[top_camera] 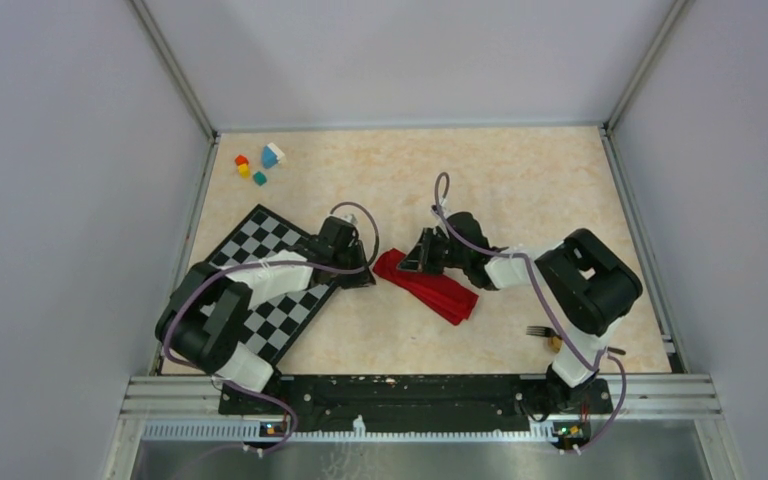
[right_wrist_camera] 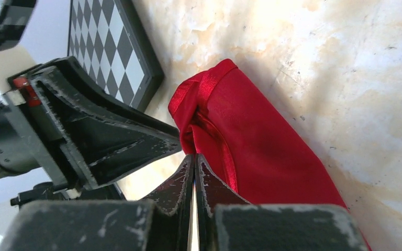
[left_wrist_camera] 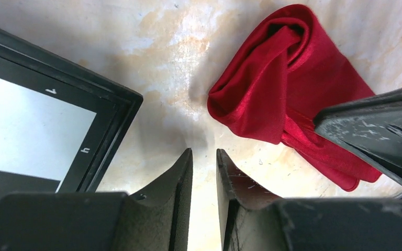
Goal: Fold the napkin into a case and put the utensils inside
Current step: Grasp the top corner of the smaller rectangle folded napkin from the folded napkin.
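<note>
napkin lies folded narrow on the tabletop, long axis diagonal. right fingers closed, tips against its far-left end; left fingers slightly apart, empty, just beside that same end, neither clearly nearer.

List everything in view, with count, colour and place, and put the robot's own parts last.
napkin: one, bright red, folded into a narrow oblong at the table's middle
checkerboard mat: one, black and white, left side, lying at an angle
blocks: four, red, yellow, teal, blue-and-white, far left corner
fork: one, dark, near right corner
spoon: one, only a gold bowl showing, beside the fork
table: one, beige marbled
left gripper: one, black, slightly open, empty, beside the napkin's end
right gripper: one, black, shut, tips at the napkin's fold
</note>
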Tool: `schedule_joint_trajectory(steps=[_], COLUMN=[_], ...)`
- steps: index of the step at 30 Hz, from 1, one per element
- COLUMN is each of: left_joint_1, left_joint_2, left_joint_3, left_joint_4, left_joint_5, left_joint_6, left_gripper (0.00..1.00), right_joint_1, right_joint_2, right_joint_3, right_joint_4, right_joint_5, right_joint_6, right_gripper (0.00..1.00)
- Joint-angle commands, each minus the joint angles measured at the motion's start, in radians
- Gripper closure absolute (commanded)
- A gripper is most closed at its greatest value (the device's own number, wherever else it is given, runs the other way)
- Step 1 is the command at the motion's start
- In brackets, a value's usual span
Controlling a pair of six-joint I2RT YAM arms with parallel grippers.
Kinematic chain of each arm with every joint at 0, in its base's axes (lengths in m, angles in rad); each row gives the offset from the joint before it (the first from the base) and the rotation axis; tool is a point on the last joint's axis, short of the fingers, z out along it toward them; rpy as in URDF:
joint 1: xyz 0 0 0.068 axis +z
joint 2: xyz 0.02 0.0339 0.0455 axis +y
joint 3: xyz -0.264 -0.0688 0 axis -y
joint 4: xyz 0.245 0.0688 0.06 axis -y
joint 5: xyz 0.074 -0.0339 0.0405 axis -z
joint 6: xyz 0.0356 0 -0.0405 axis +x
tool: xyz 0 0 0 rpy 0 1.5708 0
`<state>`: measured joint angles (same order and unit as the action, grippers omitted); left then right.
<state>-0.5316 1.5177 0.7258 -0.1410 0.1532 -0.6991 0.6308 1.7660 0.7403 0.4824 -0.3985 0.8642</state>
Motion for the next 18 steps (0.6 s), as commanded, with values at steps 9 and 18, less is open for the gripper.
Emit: schedule_joint_trajectory(steps=[9,18], left_joint_1=[-0.007,-0.061], left_joint_2=[0.087,0.161], left_joint_3=[0.056,0.127], left_joint_4=[0.046,0.049], left_joint_5=[0.037,0.032], left_joint_6=[0.013,-0.001], left_gripper=[0.72,0.73], right_joint_1=[0.038,0.074], right_joint_2=[0.134,0.190], right_joint_3=[0.092,0.140], right_joint_4=[0.087,0.098], right_joint_5=[-0.054,-0.047], right_joint_6=[0.017,0.042], right_gripper=[1.00,1.00])
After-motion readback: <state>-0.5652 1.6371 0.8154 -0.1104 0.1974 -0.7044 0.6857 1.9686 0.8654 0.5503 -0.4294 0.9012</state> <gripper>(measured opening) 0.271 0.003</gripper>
